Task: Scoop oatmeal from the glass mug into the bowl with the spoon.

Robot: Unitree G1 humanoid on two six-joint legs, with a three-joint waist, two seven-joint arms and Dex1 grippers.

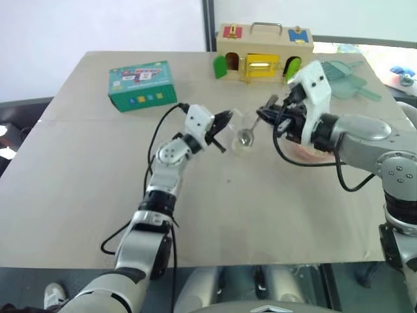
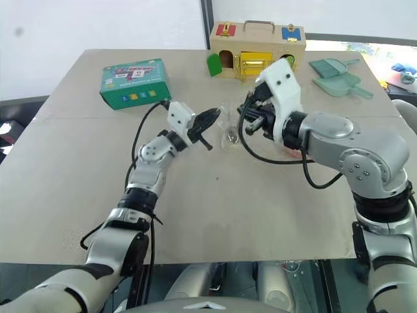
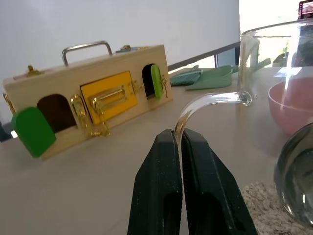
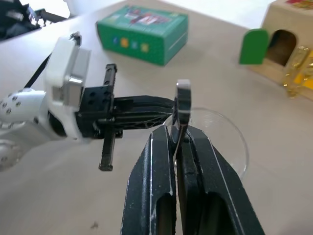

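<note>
Both jaws clamp — left gripper on the glass mug's handle, right gripper on the spoon. One beige table — one bowl, two teal scoops.

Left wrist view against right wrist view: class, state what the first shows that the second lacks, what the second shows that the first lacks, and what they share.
Left wrist view alone: the left gripper pinching the glass mug's curved handle, oatmeal in its bottom, the pink bowl behind, teal scoops.

Right wrist view alone: the right gripper shut on the spoon over the mug's rim, and the green box.

Shared: the mug, the table, the wooden latch box.
</note>
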